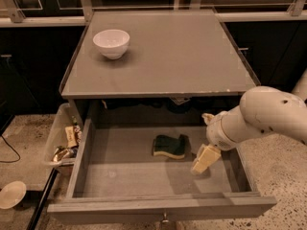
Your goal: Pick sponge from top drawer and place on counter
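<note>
The sponge (170, 146) lies flat on the bottom of the open top drawer (129, 178), right of its middle, dark green side up with pale yellow foam along its near edge. My gripper (205, 158) hangs inside the drawer just to the right of the sponge, apart from it, on the end of my white arm that comes in from the right. The grey counter (168, 51) lies above the drawer.
A white bowl (111, 43) stands on the counter's far left. A clear plastic bin of clutter (64, 140) sits on the floor left of the drawer. A pale dish (10, 194) lies on the floor at the lower left. The drawer's front panel (163, 209) stands nearest me.
</note>
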Controlling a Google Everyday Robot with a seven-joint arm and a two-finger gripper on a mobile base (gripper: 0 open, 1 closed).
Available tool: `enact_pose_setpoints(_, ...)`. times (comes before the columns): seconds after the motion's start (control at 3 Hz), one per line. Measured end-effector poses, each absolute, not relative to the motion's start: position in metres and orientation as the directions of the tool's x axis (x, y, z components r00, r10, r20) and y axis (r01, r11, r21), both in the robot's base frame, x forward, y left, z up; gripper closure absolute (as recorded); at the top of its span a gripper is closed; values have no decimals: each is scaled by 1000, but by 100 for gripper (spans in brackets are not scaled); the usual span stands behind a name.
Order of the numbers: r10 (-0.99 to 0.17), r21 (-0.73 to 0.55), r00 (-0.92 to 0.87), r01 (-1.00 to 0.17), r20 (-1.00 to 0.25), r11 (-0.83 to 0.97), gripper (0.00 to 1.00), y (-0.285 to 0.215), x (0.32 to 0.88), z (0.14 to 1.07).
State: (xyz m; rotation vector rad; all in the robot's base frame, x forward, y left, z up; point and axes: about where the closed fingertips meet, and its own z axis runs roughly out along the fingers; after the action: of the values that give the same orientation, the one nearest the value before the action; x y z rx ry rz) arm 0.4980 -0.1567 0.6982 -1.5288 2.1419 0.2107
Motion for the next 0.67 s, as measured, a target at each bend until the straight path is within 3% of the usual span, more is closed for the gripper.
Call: enact_pose_setpoints(0.67,-812,-137,-187,-941,-553,311,0,-125,525,652)
